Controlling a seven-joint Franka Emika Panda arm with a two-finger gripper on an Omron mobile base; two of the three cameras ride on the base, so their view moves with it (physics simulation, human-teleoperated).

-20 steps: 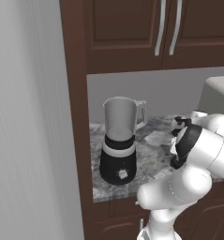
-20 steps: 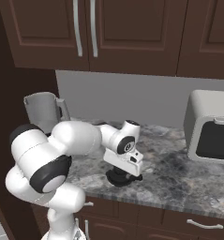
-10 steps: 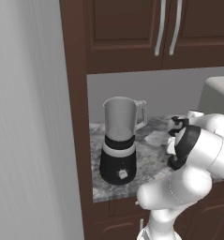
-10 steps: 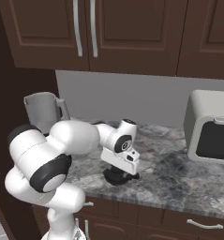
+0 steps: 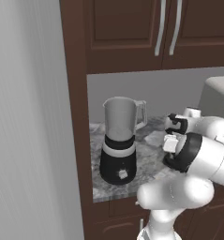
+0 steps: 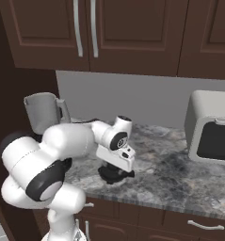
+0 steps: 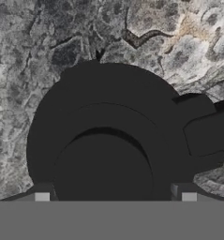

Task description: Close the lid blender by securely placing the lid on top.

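The black round lid [image 7: 108, 108] is held just above the marbled counter [image 6: 180, 174], its raised centre knob straight below the hand. My gripper [image 7: 115, 197] points down onto it, and its fingertips [image 7: 41, 197] grip both sides of the lid's raised middle. In the right base view the lid [image 6: 115, 176] sits under the gripper [image 6: 116, 168], right of the blender [image 6: 41, 113]. The blender [image 5: 118, 150] stands at the counter's left end, black base below, grey jar on top with its mouth uncovered.
A pale grey boxy appliance [image 6: 210, 127] stands at the counter's right end. Dark wood cabinets [image 6: 109, 33] hang low over the counter, and a dark side panel [image 5: 76, 140] rises just left of the blender. Drawers run below the counter's front edge.
The fingers have drawn in a little around the lid. Hand and lid have moved a little toward the blender.
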